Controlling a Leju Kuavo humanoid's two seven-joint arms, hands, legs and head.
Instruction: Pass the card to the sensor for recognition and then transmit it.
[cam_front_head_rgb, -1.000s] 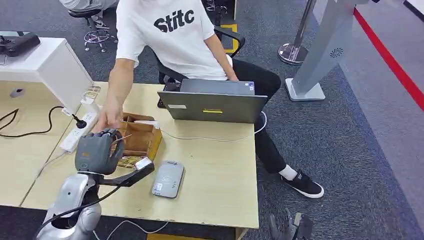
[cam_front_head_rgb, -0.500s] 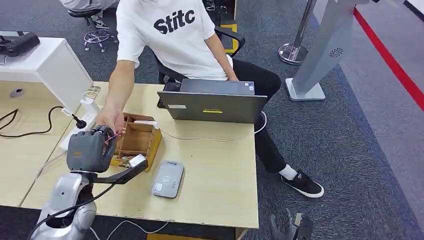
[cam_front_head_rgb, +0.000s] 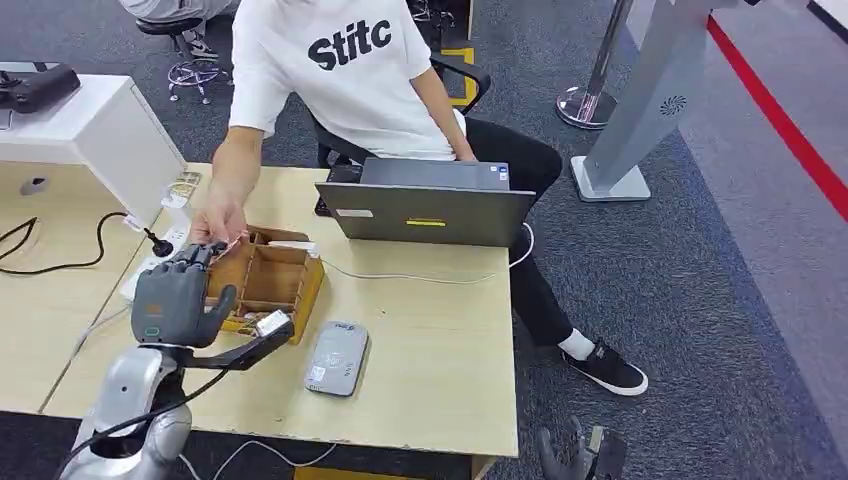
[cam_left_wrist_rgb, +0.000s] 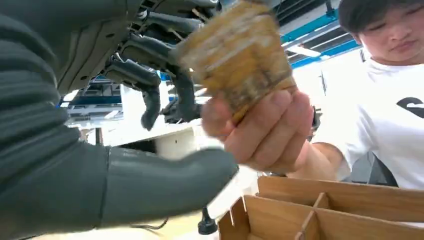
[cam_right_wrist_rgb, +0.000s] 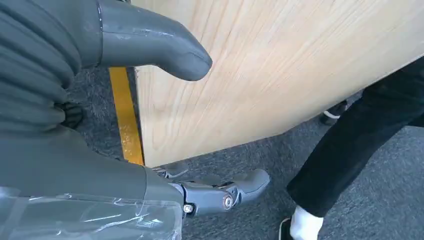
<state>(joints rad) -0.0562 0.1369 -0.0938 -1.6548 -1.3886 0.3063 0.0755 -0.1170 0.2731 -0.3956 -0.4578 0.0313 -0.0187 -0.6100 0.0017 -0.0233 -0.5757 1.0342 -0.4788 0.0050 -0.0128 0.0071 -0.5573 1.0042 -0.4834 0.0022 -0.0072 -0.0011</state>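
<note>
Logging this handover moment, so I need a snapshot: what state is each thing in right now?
Card: pinched by the person's hand, against the left hand's fingers.
Left hand: raised, fingers curled.
Right hand: empty, hanging beside the table.
Wooden box: open.
Laptop: open.

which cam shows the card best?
Left wrist view: the card is close up, pinched in the person's hand, with the left hand's fingers at it. Head view shows it tiny between person's hand and left hand. Right wrist view looks at the table.
</note>
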